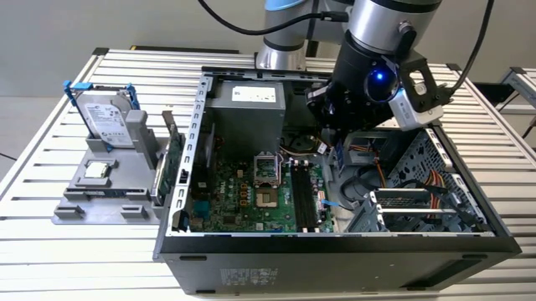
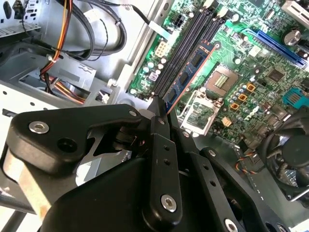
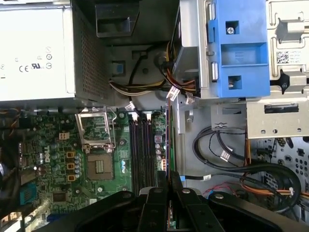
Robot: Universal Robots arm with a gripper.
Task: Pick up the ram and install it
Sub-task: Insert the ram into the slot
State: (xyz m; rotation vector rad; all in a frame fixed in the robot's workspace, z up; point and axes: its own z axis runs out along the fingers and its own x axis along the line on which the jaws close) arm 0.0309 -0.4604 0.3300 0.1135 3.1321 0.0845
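The ram, a thin blue-green stick with a row of black chips, sticks out from between my fingertips. My gripper is shut on one end of it. In the first wrist view the ram shows edge-on, running alongside the black memory slots and held by the gripper. The stick hangs beside the memory slots, on the side away from the CPU socket. I cannot tell whether it touches a slot. In the exterior view my gripper is down inside the open computer case, to the right of the memory slots.
A grey power supply fills the case's back corner. A blue drive bracket and loose cables lie beside the slots. Outside the case, a grey stand holds a silver hard drive with a blue handle and a small CPU chip.
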